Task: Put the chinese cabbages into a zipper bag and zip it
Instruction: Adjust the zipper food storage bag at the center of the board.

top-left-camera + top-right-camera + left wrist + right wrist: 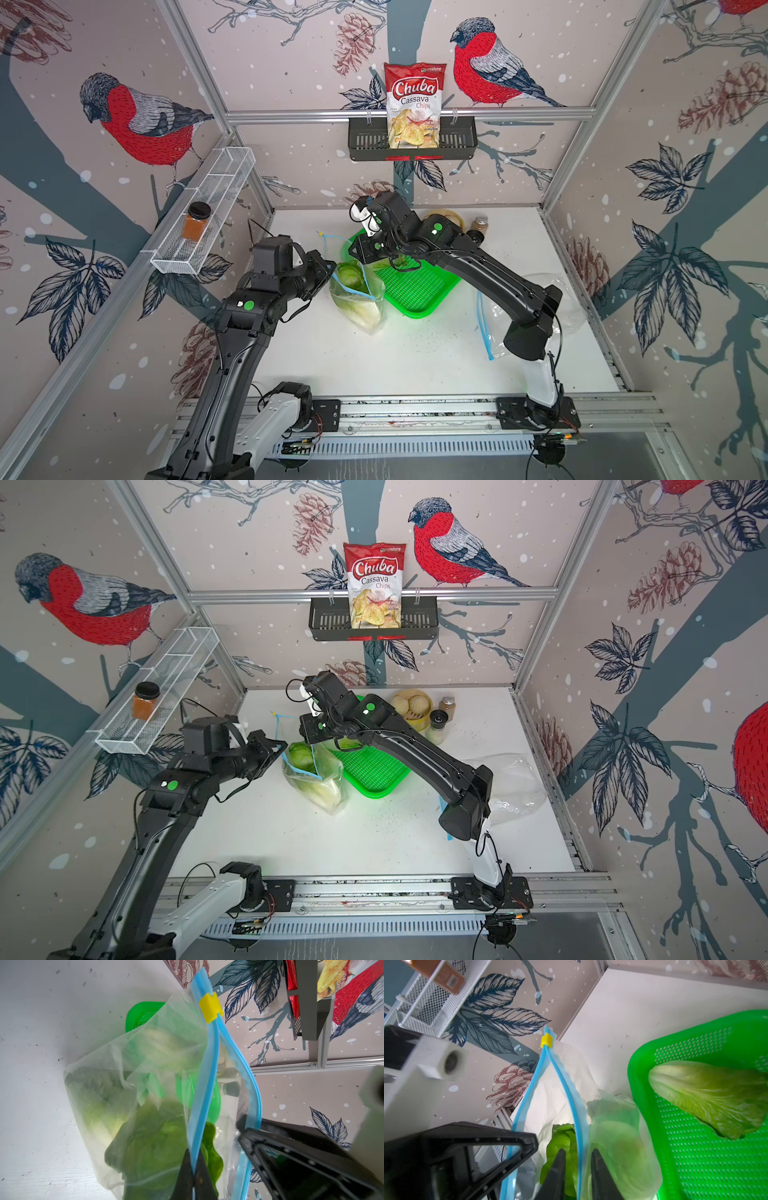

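Frankly, my worry is the bag mouth: my left gripper (193, 1160) is clamped tight on one blue lip (204, 1084) of the zipper bag (374, 291), and if that thin strip slips, the bag slumps and its two chinese cabbages (360, 311) spill. My right gripper (579, 1153) stands narrowly parted astride the opposite lip (577, 1105), gripping nothing, so the mouth may sag shut. The third cabbage (708, 1097) lies in the green tray (695, 1157), outside the bag.
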Controlling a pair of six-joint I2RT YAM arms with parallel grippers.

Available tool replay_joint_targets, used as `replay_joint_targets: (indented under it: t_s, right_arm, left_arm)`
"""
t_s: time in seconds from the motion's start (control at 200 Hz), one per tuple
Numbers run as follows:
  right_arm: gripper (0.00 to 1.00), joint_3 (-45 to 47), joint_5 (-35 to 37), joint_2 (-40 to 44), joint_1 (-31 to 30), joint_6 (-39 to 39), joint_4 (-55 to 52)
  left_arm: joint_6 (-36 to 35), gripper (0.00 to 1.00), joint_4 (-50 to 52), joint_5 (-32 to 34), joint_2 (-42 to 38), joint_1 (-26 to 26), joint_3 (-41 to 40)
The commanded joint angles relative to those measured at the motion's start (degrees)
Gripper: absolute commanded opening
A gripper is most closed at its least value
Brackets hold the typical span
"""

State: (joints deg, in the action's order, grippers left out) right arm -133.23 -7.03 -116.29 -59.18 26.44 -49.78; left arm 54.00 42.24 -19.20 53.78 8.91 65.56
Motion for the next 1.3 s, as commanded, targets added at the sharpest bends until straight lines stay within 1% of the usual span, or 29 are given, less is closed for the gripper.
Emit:
replay_joint_targets:
  t_s: [0.0, 0.045, 0.095, 0.125, 0.225, 0.385, 0.42, 0.485, 0.645, 0.825, 0.905, 0.956, 1.031, 1.131, 1.216, 1.296]
  right_arm:
    - [0.37, 0.12, 3.62, 3.28, -0.42, -2.21, -0.16]
    - [0.38, 1.40, 4.73, 5.00, -0.89, -2.65, -0.73]
    - [0.44, 3.85, 6.39, 7.32, -1.97, -3.49, -0.94]
    - [0.44, 5.50, 7.03, 8.84, -2.64, -4.02, -0.87]
    - [0.49, 11.18, 5.77, 13.26, -4.91, -5.59, -0.29]
    - [0.52, 21.03, 7.89, 17.88, -9.01, -5.70, -0.42]
    - [0.55, 22.93, 7.20, 18.63, -9.28, -6.01, 0.89]
    - [0.55, 25.38, 6.36, 19.35, -9.29, -5.66, 2.72]
    - [0.52, 26.37, 8.99, 17.61, -8.98, -5.55, 3.56]
    - [0.45, 25.27, 8.88, 15.19, -8.58, -6.74, 5.05]
    - [0.41, 25.26, 8.29, 14.45, -8.65, -7.17, 5.31]
    - [0.37, 24.90, 9.08, 14.01, -8.76, -7.49, 5.28]
    - [0.30, 23.73, 10.75, 13.64, -8.67, -8.16, 5.51]
    - [0.23, 22.56, 12.12, 13.54, -8.67, -8.47, 5.36]
    - [0.21, 22.37, 11.84, 13.81, -8.84, -8.91, 5.15]
    - [0.17, 22.27, 12.60, 14.31, -8.94, -8.99, 4.87]
  left_arm:
    - [0.38, 0.00, -3.81, 1.81, 0.18, 0.13, -0.42]
    - [0.34, 0.00, -4.46, 1.89, 0.47, 0.15, -0.56]
    - [0.10, 0.00, -4.60, 2.32, 0.85, 0.15, -0.37]
    - [0.06, 0.00, -4.69, 2.47, 1.13, 0.15, -0.37]
    - [-0.02, 0.00, -5.44, 2.67, 1.89, 0.15, -0.27]
    - [-0.02, 0.00, -6.63, 3.13, 2.77, 0.15, 0.10]
    - [-0.18, 0.00, -6.68, 3.20, 2.99, 0.15, 0.10]
    - [-0.28, 0.00, -7.09, 3.14, 3.24, 0.10, 0.11]
    - [-1.00, 0.00, -7.43, 2.59, 4.79, 0.15, 0.84]
    - [-1.30, 0.00, -7.68, 2.87, 5.05, 0.15, 1.22]
    - [-1.39, 0.00, -7.79, 2.72, 5.41, 0.15, 1.05]
    - [-1.21, 0.00, -8.22, 2.43, 5.39, 0.23, 0.89]
    - [-1.34, 0.00, -8.10, 2.80, 5.23, 0.23, 0.89]
    - [-2.04, 0.00, -7.36, 3.50, 5.10, 0.23, 1.39]
    - [-2.05, 0.00, -7.51, 3.23, 5.29, 0.23, 1.35]
    - [-1.97, 0.00, -7.57, 3.29, 5.37, 0.23, 1.39]
